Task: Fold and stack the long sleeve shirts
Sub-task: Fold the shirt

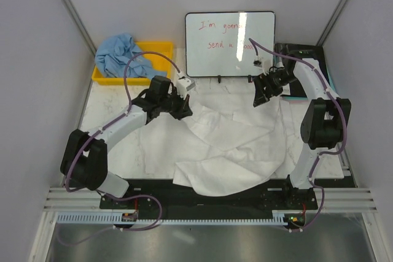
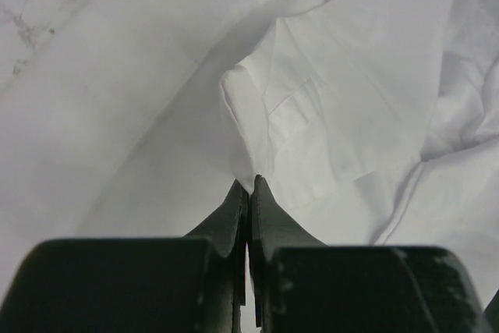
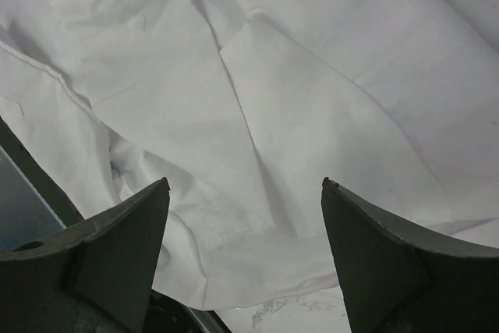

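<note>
The white long sleeve shirt lies spread and wrinkled over the middle of the table, its near edge hanging over the front. My left gripper is at its far left corner, shut on a pinch of the white cloth, which rises in a fold from the tips. My right gripper hovers over the shirt's far right part, open and empty, with a hemmed edge of the cloth below it. The light blue shirt sits bunched in the yellow bin.
The yellow bin stands at the back left. A whiteboard with red writing stands upright at the back centre. A dark tray lies at the back right under the right arm. The marble tabletop shows left of the shirt.
</note>
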Controlling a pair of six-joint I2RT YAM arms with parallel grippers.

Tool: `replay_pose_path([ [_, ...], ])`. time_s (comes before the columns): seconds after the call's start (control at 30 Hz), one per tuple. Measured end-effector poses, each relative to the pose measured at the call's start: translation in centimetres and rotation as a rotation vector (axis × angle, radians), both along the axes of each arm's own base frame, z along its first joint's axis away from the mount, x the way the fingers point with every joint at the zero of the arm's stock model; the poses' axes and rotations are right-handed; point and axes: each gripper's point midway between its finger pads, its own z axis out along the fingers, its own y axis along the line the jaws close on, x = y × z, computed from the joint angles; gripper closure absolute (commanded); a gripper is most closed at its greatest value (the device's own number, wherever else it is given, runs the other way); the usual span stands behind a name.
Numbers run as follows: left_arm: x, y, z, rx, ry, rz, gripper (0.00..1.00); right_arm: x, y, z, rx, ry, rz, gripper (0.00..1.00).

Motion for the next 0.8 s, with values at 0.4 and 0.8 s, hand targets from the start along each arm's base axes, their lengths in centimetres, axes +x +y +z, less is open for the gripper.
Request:
replay_pose_path([
  [0.4,2.7,7.6,-4.8,-0.038,0.171,0.310,0.98,-0.1,-0.8,-2.0,-0.049,0.030,-0.006,0.15],
  [0.8,1.0,6.6,-1.9,-0.182,0.155,0.256,0.98,0.4,-1.7,-6.0,-0.110,0.073,-0.014,0.22],
])
